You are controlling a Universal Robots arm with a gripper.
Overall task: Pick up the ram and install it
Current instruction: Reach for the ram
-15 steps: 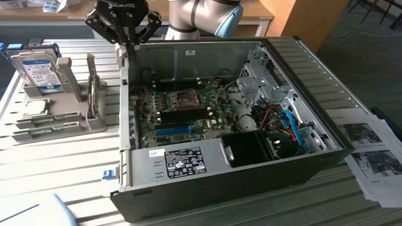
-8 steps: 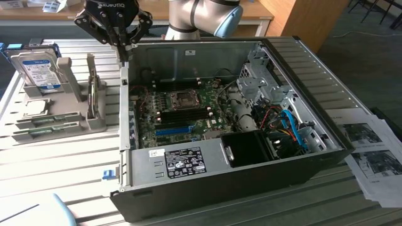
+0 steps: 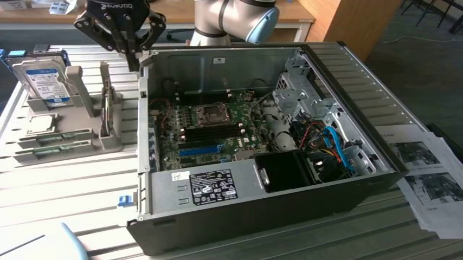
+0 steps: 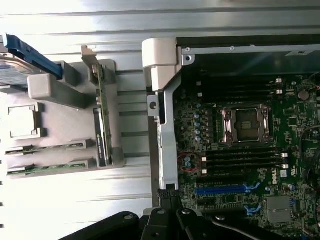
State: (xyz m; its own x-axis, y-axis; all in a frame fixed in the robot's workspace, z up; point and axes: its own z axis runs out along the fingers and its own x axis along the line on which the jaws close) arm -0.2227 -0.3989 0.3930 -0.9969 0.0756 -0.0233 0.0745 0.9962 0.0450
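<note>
Exterior view: the gripper (image 3: 134, 60) hangs at the upper left of the frame, over the corner of the open computer case (image 3: 372, 95), its fingers pressed together, holding nothing. The ram (image 3: 52, 140) lies in a gray holder (image 3: 81, 100) at the exterior view's left.

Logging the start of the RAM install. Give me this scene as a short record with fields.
gripper: shut, holding nothing, above the case wall nearest the holder
ram: green ram sticks seated in the gray holder, none lifted
holder: outside the case, on the exterior view's left; also carries a hard drive and a CPU chip
case: computer case open, motherboard exposed
memory slots: black slots beside the CPU socket, no stick seen in them
task state: ram not yet picked up
</note>
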